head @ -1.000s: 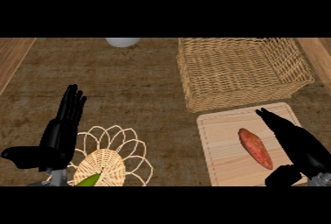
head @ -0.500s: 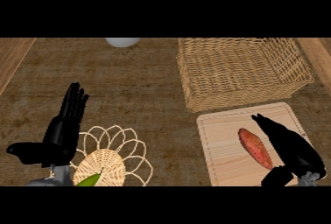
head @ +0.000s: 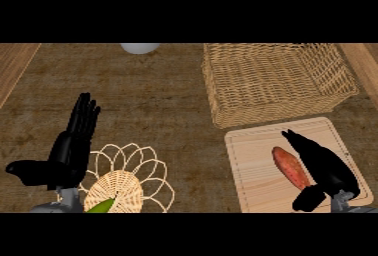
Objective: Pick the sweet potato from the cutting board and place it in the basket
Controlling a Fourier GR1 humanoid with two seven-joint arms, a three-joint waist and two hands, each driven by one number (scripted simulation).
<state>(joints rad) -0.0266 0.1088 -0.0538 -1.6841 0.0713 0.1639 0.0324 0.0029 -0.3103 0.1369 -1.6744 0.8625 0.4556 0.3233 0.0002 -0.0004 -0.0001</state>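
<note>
The right hand lies over the cutting board and hides the sweet potato's right edge. A pale round object is cut off at the top, and a green thing at the bottom; neither can be identified.

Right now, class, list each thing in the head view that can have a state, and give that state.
sweet potato: lying on the cutting board, not lifted
basket: upright, nothing visible inside
right hand: open, fingers straight, beside the sweet potato
left hand: open, resting, fingers up
woven trivet: flat on the counter, something green on its near edge
</note>
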